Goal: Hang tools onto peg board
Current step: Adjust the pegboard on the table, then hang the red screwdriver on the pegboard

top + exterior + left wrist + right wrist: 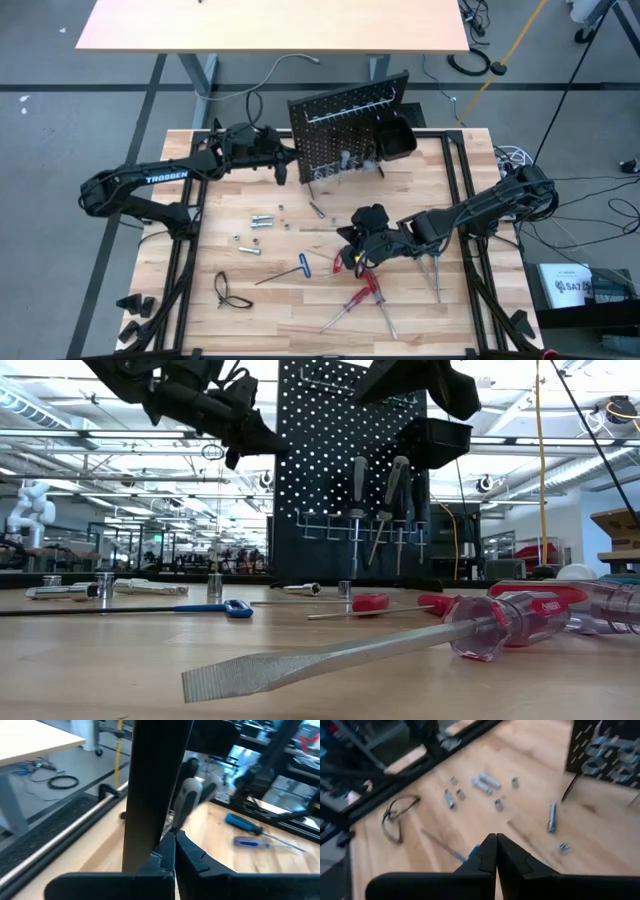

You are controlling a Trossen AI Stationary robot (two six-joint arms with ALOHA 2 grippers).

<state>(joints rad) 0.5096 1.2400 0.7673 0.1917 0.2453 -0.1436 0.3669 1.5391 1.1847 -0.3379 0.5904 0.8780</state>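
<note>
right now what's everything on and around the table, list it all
peg board: one, black, upright at the table's far edge
bin: one, black, on the board's right side
hung screwdrivers: at least three, dark-handled, on the board's silver rail
red screwdrivers: at least two, near the front, right of centre
blue T-handle key: one, centre front
silver bits: several, scattered centre left
blue-handled screwdrivers: two, lying at the right
glasses: one pair, dark, front left
second table: one, light top, behind the bench
left hand: shut, empty, beside the board's left edge
right hand: shut, empty, above the red screwdrivers
</note>
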